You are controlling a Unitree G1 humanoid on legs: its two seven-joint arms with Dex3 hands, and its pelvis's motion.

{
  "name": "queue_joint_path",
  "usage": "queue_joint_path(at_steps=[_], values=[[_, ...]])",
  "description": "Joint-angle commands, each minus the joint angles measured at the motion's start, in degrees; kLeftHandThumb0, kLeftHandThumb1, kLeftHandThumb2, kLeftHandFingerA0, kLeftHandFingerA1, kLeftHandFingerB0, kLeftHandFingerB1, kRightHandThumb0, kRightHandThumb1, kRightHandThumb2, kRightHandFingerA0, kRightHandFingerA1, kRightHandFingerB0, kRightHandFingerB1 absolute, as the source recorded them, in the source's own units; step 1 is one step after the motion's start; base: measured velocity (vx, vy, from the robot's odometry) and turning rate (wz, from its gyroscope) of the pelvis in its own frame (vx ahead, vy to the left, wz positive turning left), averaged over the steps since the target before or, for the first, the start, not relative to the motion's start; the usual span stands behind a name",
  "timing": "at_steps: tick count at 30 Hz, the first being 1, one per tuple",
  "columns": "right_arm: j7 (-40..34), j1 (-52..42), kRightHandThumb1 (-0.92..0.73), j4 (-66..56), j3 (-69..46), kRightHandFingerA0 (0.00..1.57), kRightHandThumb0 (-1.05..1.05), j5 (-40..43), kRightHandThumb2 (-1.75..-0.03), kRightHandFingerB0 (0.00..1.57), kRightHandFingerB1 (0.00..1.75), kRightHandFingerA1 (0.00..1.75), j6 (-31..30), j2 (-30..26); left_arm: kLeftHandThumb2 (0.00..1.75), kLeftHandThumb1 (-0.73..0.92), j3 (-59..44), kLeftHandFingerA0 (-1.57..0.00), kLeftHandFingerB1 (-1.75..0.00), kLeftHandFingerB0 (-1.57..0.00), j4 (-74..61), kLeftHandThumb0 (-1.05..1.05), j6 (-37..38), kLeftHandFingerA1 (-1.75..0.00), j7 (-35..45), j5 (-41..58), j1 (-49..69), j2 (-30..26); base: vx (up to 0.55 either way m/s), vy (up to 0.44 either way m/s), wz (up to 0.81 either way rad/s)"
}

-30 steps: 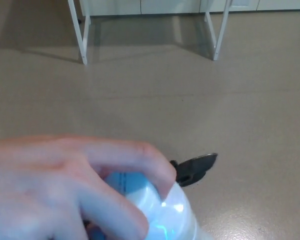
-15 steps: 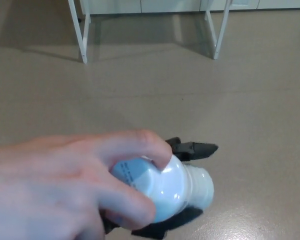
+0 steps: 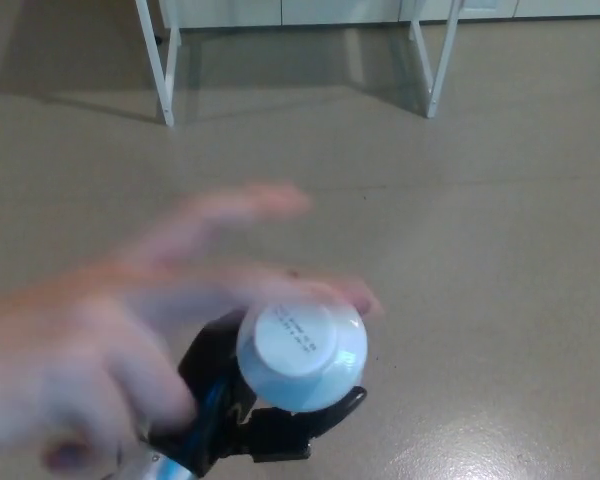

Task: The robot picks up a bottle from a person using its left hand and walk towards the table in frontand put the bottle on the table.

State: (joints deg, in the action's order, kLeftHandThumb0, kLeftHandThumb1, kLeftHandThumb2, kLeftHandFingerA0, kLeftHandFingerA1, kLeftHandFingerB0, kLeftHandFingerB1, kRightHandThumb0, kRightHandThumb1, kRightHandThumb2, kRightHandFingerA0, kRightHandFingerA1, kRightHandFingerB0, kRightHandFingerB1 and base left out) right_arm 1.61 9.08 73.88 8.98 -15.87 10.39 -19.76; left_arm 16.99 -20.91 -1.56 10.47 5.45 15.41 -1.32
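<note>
The bottle (image 3: pixel 300 352) is pale blue-white, seen end-on, its round white end bearing small dark print. It sits low in the middle of the view, with the black left hand (image 3: pixel 270 425) curled around its body from beneath. There is one bottle, one robot hand and one blurred person's hand (image 3: pixel 110 340) with spread fingers beside it. Two white table legs (image 3: pixel 158 60) stand well beyond on a smooth beige floor (image 3: pixel 480 250).
</note>
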Motion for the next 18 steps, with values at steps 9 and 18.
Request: queue_joint_path(at_steps=[9, 18], values=[[1.4, -1.2, -0.71, 0.0, 0.0, 0.63, -0.38, -0.4, -0.61, 0.52, 0.4, 0.45, 1.0, -1.5, 0.76, 0.75, -6.0, -1.1, -1.01, -0.92, 5.3, -0.07, 5.6, -1.24, -1.0, -2.0, 2.0, -2.0, 0.0, 0.0, 0.0], [1.0, -1.4, -0.71, 0.3, -0.1, 0.63, -0.4, -0.7, -0.61, 0.53, 0.4, 0.45, 0.3, -1.5, 0.72, 0.77, -9.8, -1.09, -1.01, -0.93, 6.5, -0.06, 7.7, -1.22, 0.7, 1.0, 4.7, -1.8, 0.16, -0.033, -0.16]])
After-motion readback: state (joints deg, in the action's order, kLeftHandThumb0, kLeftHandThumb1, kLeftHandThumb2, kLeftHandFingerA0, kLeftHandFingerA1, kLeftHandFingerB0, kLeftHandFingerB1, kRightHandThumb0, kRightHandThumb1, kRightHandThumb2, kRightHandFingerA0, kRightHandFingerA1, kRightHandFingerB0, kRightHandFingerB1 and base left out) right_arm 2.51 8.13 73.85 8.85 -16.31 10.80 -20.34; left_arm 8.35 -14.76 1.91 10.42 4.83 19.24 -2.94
